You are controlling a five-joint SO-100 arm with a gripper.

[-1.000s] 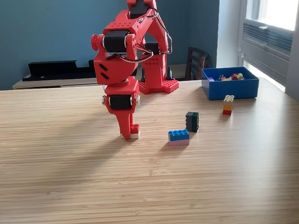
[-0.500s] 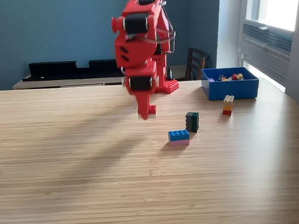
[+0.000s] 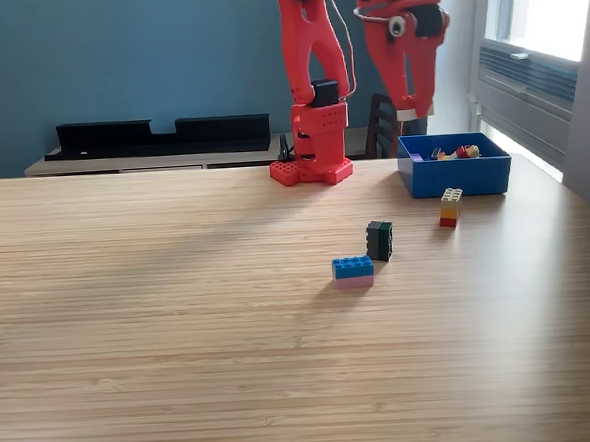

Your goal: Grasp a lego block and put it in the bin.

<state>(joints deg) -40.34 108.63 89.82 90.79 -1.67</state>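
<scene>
Low-walled blue bin (image 3: pixel 456 177), bricks inside

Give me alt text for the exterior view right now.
A red robot arm holds its hand raised above the back left corner of a blue bin with small pieces inside. On the wooden table in front lie three lego blocks: blue-and-pink, dark green, yellow-and-red.

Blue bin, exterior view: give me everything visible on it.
The blue bin is an open-topped rectangular box with low walls, glossy like plastic. It sits flat on the wooden table at the far end of the exterior view's right, near the window. A few small pieces, red and yellow among them, lie inside. The red gripper hangs above its left rim; contact can't be judged.
</scene>
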